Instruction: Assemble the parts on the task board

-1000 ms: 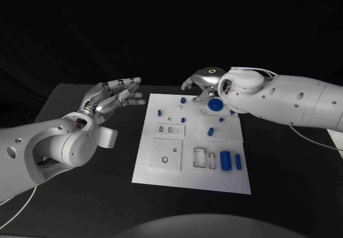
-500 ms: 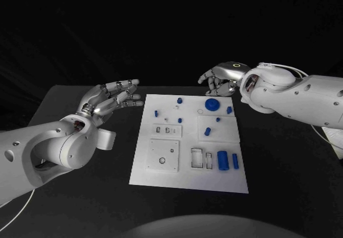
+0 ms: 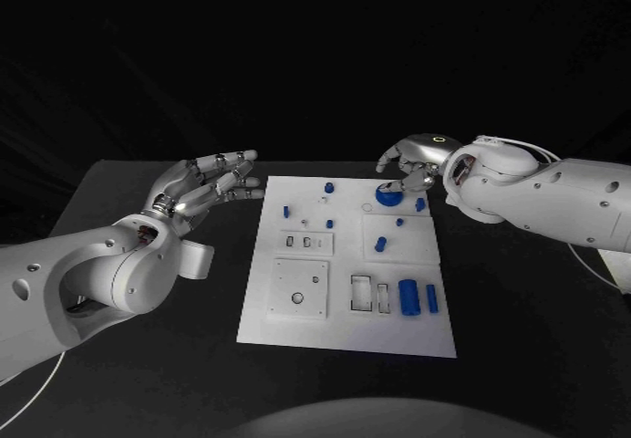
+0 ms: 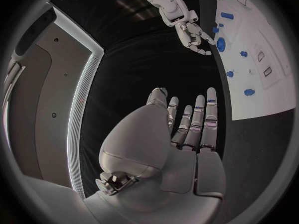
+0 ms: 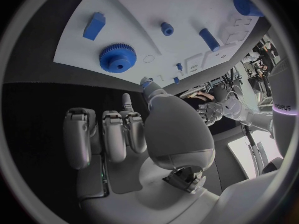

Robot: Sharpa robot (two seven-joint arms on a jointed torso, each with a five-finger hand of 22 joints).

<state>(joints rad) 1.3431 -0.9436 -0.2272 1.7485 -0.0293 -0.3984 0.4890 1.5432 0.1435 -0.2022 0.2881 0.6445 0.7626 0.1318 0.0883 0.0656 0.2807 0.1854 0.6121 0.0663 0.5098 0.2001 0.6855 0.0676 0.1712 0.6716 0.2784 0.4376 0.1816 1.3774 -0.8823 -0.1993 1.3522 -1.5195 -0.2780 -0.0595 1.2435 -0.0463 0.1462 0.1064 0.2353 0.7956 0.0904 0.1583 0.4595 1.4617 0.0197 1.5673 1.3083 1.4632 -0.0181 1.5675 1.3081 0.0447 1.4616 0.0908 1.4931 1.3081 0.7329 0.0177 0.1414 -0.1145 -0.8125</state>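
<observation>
Left hand (image 3: 204, 187) hangs off the task board (image 3: 348, 319), beside its far left corner, fingers spread, holding nothing. Right hand (image 3: 414, 164) hovers over the far edge, fingers loosely curled and empty. The blue gear (image 3: 389, 194) lies flat just beneath its fingertips, toward the board's centre; this hand is much nearer.

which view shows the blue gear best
The right wrist view: the blue gear lies unobstructed on the task board, teeth and hub visible. In the head view it is small, beside the right hand; in the left wrist view, tiny.
</observation>
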